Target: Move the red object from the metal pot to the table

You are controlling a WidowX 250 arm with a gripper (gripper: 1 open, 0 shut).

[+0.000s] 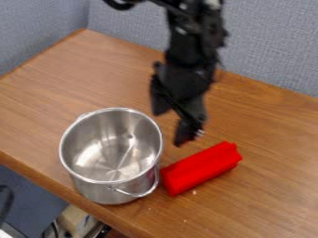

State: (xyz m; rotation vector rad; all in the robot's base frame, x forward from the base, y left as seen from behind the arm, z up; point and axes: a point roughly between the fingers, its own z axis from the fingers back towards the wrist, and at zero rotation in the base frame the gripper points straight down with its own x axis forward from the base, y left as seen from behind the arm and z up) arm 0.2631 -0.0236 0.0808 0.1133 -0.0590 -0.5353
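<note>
Gripper (183,119): your jaws stand open, holding nothing.
Red object (200,168): lies below your fingers, on the table (74,65).
Metal pot (112,153): beside you, touching the block's end.
</note>
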